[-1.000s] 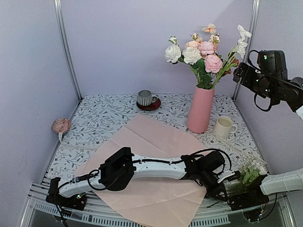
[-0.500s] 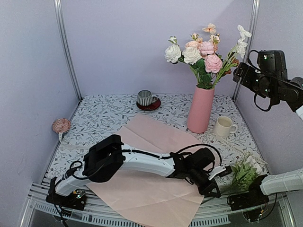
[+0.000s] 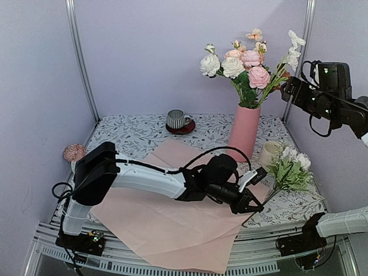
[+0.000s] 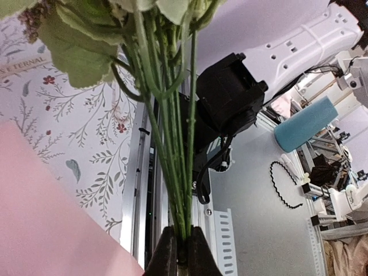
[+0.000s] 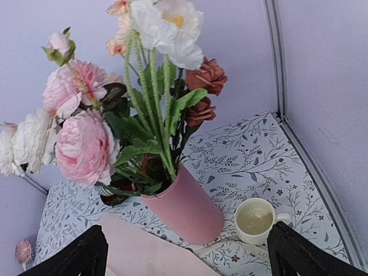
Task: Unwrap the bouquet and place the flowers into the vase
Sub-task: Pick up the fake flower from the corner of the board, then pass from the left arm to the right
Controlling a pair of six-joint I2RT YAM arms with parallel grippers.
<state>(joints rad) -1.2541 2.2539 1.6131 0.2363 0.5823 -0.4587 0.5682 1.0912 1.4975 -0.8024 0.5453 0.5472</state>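
Our left pincer (image 3: 253,194), low and right of the middle in the top view, is pressed together on the green stems (image 4: 172,144) of a small bunch of flowers (image 3: 291,171), pinching their bottom ends so the bunch tips up toward the vase (image 3: 244,132). The pink vase stands just above it with many other flowers (image 3: 241,60) already inside, and the pink paper (image 3: 172,224) lies open and flat on the table (image 3: 126,144). Our right pincer (image 3: 289,90) is spread wide at the upper right, holding nothing, maybe keeping out of the way.
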